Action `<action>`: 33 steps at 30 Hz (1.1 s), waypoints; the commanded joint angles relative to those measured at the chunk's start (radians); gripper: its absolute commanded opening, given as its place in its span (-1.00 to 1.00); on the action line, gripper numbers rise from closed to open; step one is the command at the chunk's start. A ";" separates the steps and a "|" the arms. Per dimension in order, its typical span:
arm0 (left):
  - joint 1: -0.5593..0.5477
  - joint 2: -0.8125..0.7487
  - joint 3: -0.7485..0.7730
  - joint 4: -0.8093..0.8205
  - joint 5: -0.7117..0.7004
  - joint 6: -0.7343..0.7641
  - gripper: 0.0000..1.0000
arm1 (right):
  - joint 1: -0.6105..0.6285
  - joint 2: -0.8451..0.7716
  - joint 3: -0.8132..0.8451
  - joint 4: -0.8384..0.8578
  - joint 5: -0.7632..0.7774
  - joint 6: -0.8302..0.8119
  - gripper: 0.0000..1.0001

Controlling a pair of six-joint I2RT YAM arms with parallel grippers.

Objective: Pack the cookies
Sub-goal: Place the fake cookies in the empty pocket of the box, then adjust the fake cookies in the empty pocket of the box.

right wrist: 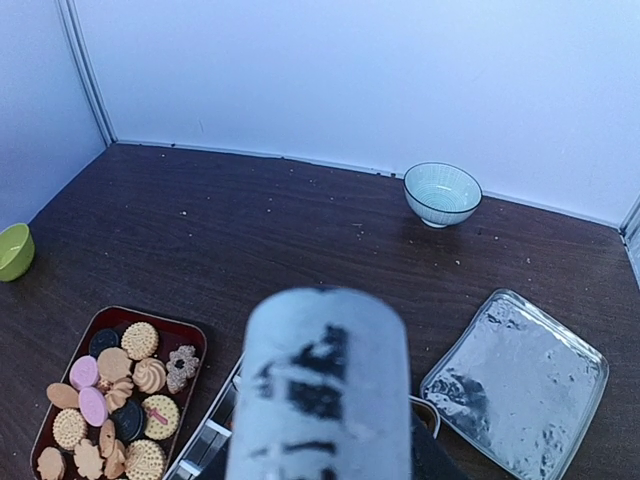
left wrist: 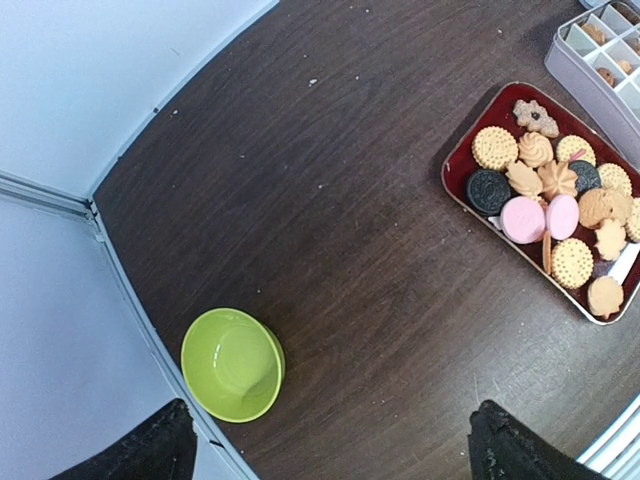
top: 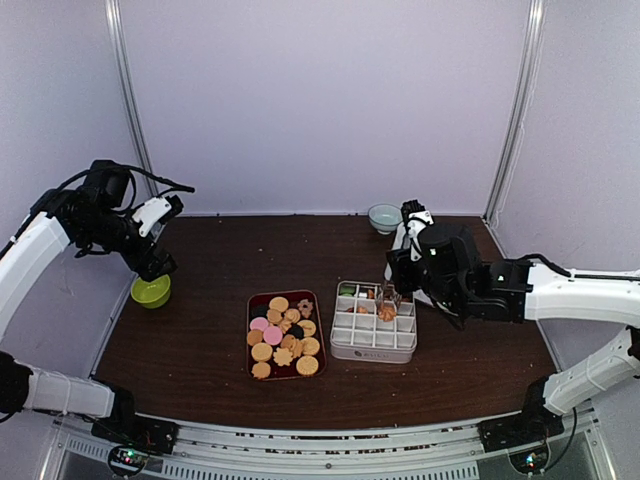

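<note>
Blurred grey cylinder [right wrist: 320, 385] hides most of divided box [right wrist: 212, 435]; red tray [left wrist: 447, 168], some cookies [left wrist: 553, 182] cut off at right edge.

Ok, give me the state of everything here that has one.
left end effector, open, empty
right end effector, above the divided box, jaws not visible
divided box, lid off, few compartments filled
lid, off, lying flat beside the box
tray, loaded with cookies
green bowl, upright, empty
blue bowl, upright, empty
</note>
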 commanded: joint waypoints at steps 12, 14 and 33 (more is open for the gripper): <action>0.008 0.008 -0.003 0.025 0.080 0.009 0.96 | -0.006 -0.030 0.048 -0.004 0.003 -0.026 -0.29; 0.007 0.009 -0.003 0.018 0.087 0.014 0.96 | -0.006 -0.038 0.046 -0.006 0.003 -0.022 -0.33; 0.009 0.010 -0.002 0.002 0.105 0.020 0.95 | -0.011 0.008 0.001 0.004 -0.033 0.023 -0.64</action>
